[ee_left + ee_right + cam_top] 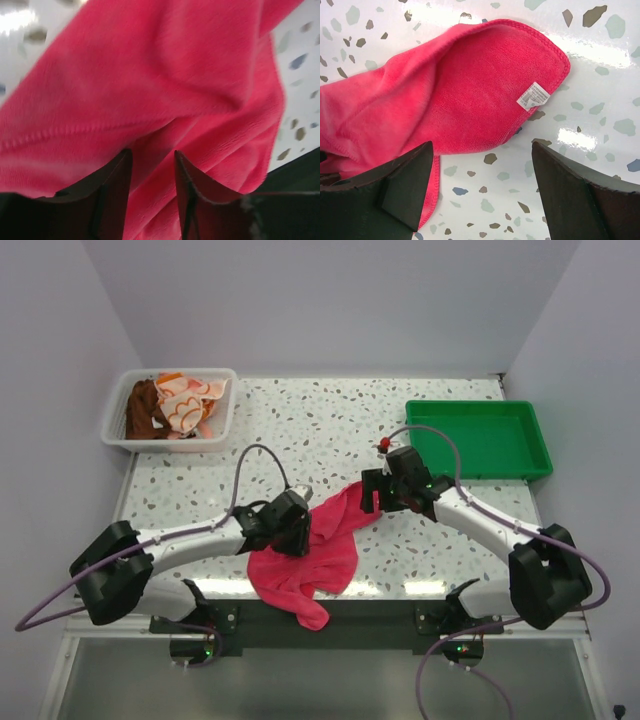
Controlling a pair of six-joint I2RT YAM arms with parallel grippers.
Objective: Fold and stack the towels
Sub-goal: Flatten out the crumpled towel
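Left gripper (152, 156) above hot pink towel (322, 552), stretched diagonally toward right gripper

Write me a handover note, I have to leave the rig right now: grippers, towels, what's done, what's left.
Left gripper: down on the hot pink towel, fingers slightly apart; grip unclear.
Right gripper: open above the towel's labelled corner, holding nothing.
Towels: the pink one lies crumpled on the table, one end over the near edge. Brown towel and orange flowered towel sit bunched in the white basket.
Done: nothing folded or stacked.
Left: fold every towel and stack them.
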